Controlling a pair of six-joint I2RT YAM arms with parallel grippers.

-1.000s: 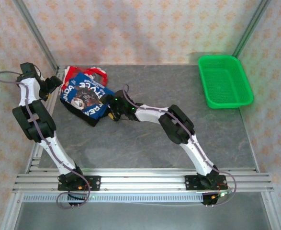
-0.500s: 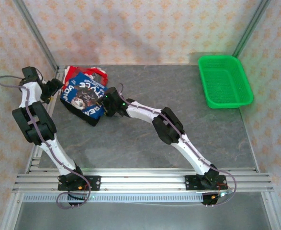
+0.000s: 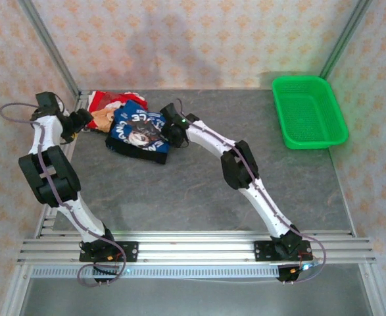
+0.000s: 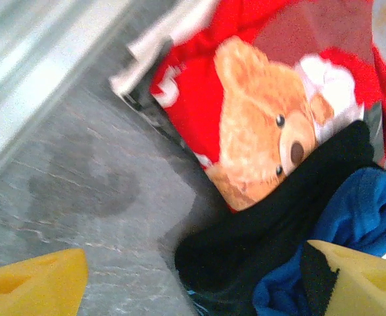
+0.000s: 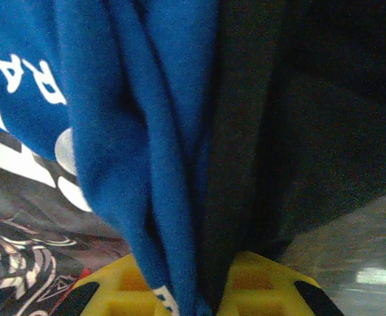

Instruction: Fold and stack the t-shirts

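Three t-shirts heaped outside green basket; right tool clamps blue one.

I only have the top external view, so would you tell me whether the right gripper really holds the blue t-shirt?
Observer: Yes, the right wrist view has the right gripper shut on a fold of the blue t-shirt.
Operator: Is anything else caught in it?
Observer: The black t-shirt is pinched in beside the blue fold.
Operator: And the left gripper?
Observer: The left gripper is open, its fingers wide apart over the table.
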